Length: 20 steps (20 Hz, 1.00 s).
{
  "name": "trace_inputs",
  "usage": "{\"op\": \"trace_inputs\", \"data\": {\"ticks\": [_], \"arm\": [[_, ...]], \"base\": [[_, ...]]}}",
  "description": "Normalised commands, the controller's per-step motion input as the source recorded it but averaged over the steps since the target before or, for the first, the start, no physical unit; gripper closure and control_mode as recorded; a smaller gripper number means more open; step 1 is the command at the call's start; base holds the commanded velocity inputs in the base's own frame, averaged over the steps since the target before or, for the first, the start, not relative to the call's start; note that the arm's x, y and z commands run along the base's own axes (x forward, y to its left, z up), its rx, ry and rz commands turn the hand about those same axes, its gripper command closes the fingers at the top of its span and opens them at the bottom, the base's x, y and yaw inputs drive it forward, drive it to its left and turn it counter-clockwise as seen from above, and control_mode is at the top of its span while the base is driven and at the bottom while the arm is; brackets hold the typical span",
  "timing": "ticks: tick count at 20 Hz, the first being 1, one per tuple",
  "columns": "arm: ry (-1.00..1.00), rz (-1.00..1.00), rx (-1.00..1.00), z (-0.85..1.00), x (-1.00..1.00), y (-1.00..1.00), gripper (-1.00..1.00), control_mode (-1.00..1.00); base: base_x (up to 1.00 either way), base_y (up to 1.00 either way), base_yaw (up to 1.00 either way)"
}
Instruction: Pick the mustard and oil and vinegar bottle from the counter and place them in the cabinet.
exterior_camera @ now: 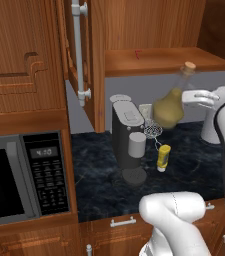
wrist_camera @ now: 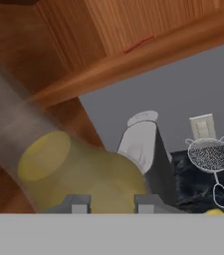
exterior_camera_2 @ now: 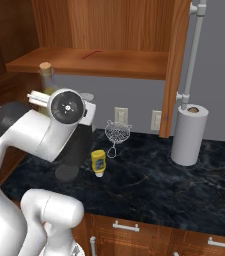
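The slim yellow mustard [exterior_camera: 163,157] stood on the dark marbled counter [exterior_camera: 194,160] well below the gripper [wrist_camera: 112,203] — its jaws closed on the oil and vinegar bottle [exterior_camera: 170,106], a bulbous olive-gold glass cruet held tilted, cork up — just under the reddish wooden cabinet [exterior_camera: 164,59] shelf beyond.

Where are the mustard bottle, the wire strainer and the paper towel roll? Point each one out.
mustard bottle [exterior_camera: 163,157], left base view, on its yellow body.
wire strainer [exterior_camera_2: 118,132], right base view, on its mesh bowl.
paper towel roll [exterior_camera_2: 189,135], right base view, on its white side.
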Motion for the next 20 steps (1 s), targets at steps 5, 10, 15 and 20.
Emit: {"op": "trace_inputs", "data": {"ticks": [5,10,15,20], "arm": [[0.00,-0.09,0.01,0.46,0.03,0.00,1.00,-1.00],[0.00,-0.08,0.01,0.50,0.11,0.00,1.00,-1.00],[0.00,-0.08,0.01,0.50,0.19,0.00,1.00,-1.00],[0.00,-0.06,0.00,0.41,0.28,0.00,1.00,-1.00]], "base": [[0.00,0.00,0.00],[0.00,0.00,0.00],[0.00,0.00,0.00],[0.00,0.00,0.00]]}}
